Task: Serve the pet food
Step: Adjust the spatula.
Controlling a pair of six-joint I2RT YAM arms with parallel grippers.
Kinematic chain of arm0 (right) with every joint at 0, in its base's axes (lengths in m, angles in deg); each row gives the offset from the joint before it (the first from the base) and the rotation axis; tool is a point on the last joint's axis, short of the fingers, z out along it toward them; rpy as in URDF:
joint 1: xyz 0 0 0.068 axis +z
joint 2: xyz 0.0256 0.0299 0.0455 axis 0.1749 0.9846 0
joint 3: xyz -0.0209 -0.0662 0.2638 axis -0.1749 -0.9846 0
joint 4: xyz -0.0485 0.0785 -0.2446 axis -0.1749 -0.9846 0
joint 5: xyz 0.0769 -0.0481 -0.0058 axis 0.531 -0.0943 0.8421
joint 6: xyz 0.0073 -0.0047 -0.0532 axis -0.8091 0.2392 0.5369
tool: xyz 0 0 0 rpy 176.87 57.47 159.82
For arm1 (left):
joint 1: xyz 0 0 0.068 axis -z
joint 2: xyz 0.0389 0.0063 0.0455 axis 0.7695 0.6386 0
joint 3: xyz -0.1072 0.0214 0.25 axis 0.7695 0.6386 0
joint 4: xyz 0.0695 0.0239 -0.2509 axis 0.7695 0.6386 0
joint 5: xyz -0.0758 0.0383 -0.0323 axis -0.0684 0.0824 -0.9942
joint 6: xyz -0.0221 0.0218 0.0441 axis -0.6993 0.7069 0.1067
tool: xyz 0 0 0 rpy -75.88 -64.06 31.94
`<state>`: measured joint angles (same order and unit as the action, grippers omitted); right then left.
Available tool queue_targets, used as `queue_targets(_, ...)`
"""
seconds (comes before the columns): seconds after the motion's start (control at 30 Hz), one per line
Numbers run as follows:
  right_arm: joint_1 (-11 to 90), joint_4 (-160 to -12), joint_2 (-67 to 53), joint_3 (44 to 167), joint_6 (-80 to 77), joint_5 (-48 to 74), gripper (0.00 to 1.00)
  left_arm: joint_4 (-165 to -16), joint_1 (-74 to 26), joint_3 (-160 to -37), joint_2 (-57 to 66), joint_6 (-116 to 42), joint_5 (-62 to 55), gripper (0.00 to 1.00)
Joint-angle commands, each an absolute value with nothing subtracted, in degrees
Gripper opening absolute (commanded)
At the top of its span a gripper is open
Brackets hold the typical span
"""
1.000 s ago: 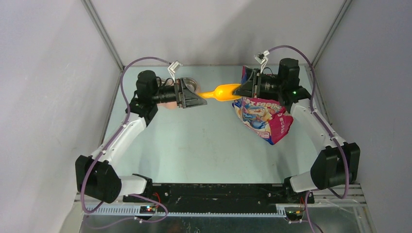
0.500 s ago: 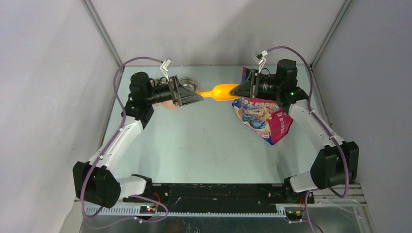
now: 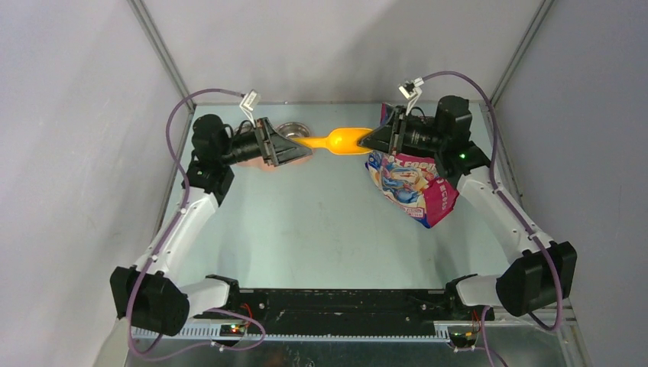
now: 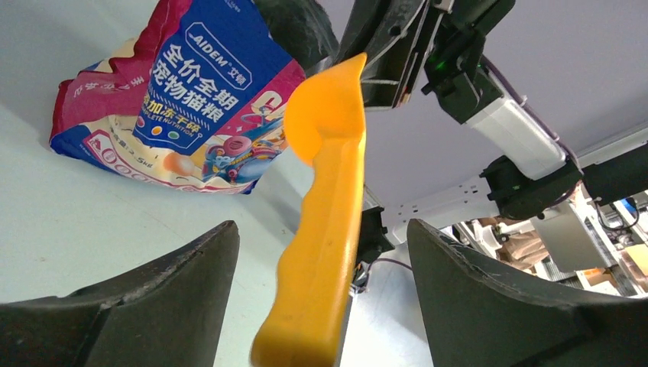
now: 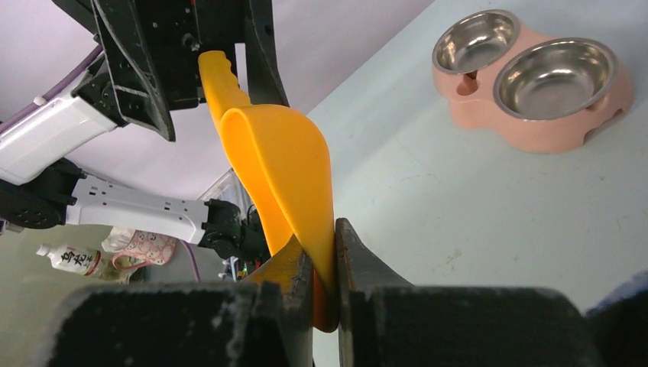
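My right gripper (image 3: 368, 141) is shut on the rim of the orange scoop's (image 3: 340, 140) bowl and holds it level above the table, handle pointing left. In the right wrist view the fingertips (image 5: 351, 256) pinch the scoop (image 5: 283, 160). My left gripper (image 3: 299, 149) is open. The scoop handle (image 4: 328, 229) lies between its fingers and touches neither. The pet food bag (image 3: 413, 183) lies on the table under my right arm and also shows in the left wrist view (image 4: 183, 115). No kibble shows.
The pink double-bowl feeder (image 5: 535, 76) stands at the back left, both steel bowls bare. From above, one of its bowls (image 3: 290, 128) shows behind my left gripper. Grey walls close in the table on three sides.
Both grippers and the scoop have shifted to the left. The left arm drew back toward the feeder, and the scoop handle followed it between the open left fingers.
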<state>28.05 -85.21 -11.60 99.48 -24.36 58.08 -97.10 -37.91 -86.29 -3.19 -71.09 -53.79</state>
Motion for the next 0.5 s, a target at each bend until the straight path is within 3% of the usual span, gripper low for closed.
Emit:
queue_targets(0.0, 30.4, -84.4, -10.4, 102.4, -24.7, 55.9, 0.00, -100.9, -39.7, -86.4, -6.5, -73.8, -55.4, 0.85)
queue_targets(0.47, 31.1, -79.4, -5.2, 102.4, -29.5, 56.7, 0.00, -101.0, -40.4, -86.0, -7.1, -74.2, -56.2, 0.82)
